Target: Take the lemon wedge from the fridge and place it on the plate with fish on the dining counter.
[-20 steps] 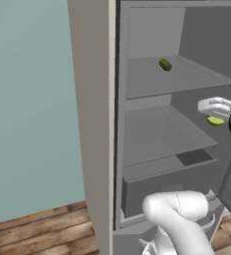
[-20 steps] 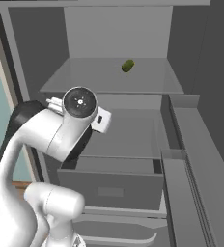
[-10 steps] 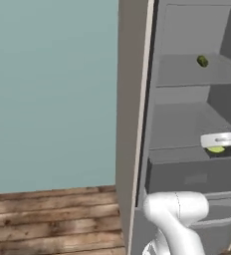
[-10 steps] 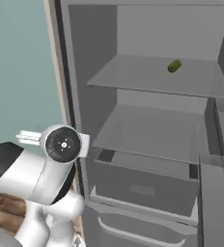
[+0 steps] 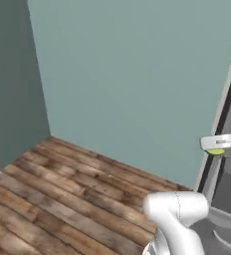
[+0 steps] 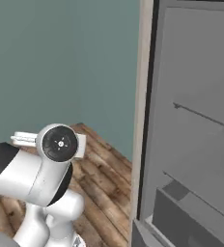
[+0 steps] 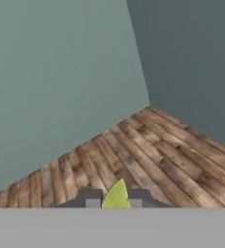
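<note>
In the hand view my gripper [image 7: 115, 202] is shut on the lemon wedge [image 7: 116, 196], a small yellow-green sliver standing between the two dark fingertips. From the left base view the gripper [image 5: 214, 148] juts leftward at the right edge with the lemon wedge [image 5: 216, 151] showing under it, in front of the fridge's edge. The fridge [image 6: 196, 130] stands open on the right of the right base view, its grey shelves and drawer visible. The plate, the fish and the dining counter are out of view.
A teal wall [image 5: 132, 74] meets a darker wall in a corner at the left. Wooden plank floor [image 5: 62, 199] spreads below it. The fridge's pale side edge [image 6: 142, 116] rises just right of the arm.
The whole picture has swung left: the base has turned away from the fridge, which slid to the right edge. The wall corner and floor came into view. The wedge stays gripped.
</note>
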